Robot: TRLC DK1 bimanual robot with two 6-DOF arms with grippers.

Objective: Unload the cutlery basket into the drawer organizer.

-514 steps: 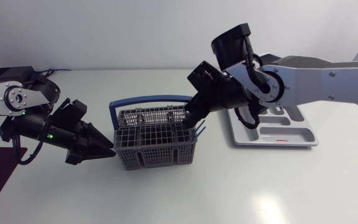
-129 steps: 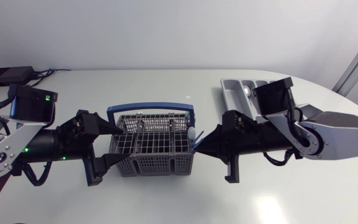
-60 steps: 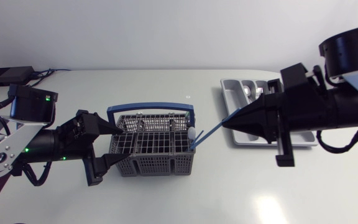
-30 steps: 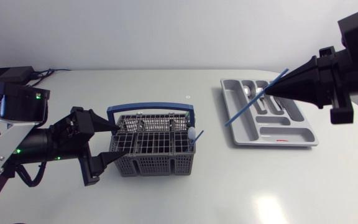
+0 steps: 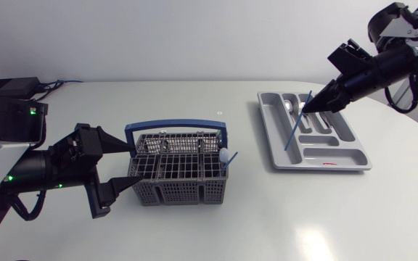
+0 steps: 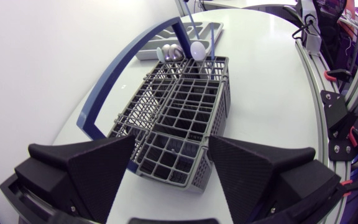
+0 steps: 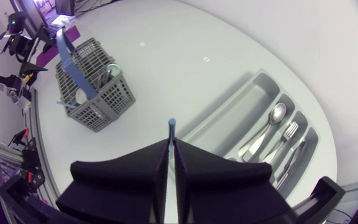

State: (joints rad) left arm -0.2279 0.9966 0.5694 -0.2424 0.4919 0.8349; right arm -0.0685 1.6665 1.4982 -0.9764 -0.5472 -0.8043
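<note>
At the upper right of the frame the right gripper (image 5: 308, 109) has its two fingers pressed together on the top end of a thin blue utensil (image 5: 296, 125). The utensil slants down and to the left from the fingertips, and its lower end is over the long left-hand compartment of the drawer organizer (image 5: 343, 156). I cannot tell whether the tip touches the tray. The right wrist view shows the same pinch, with the blue tip standing just ahead of the fingertips. In the narrower compartments beyond it lie a spoon (image 7: 271, 119) and a fork (image 7: 289, 133). The organizer is at the right of the white table (image 5: 194, 232), well apart from the cutlery basket (image 5: 183, 180) at centre left. At the left, the left gripper (image 5: 128, 168) is spread wide, one finger on each side of the basket's near end and gripping nothing. The basket's blue handle (image 5: 174, 125) arches over it, and a white-headed piece (image 5: 226, 156) stands in its right end.
</note>
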